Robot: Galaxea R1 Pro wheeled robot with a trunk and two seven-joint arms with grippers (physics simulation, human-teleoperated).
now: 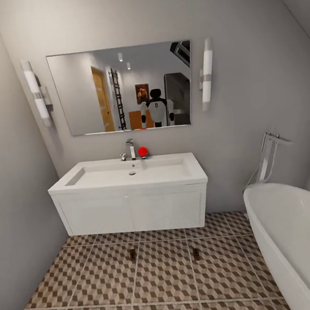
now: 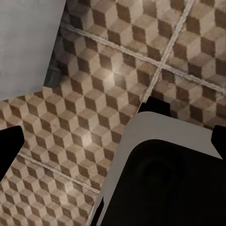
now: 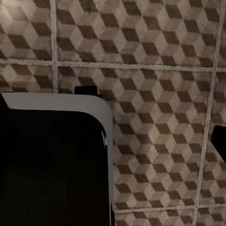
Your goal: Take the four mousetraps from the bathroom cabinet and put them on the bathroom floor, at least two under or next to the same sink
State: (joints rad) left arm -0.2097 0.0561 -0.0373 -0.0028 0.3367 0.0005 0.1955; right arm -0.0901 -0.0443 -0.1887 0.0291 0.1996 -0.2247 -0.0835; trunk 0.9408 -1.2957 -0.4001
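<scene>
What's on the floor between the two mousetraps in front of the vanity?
Head view: only bare cube-patterned brown tile floor lies between the left small dark brown mousetrap and the right one, below the wide white vanity unit.

bathroom floor (image 2: 94,117) cube tiles | robot body (image 2: 165,179) white-edged, dark | grey wall (image 2: 23,42)

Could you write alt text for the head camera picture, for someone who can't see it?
Two small dark mousetraps, one left and one right, lie on the cube-patterned bathroom floor just in front of a white wall-hung sink. Above it a mirror reflects the white robot; a white bathtub stands at right.
</scene>
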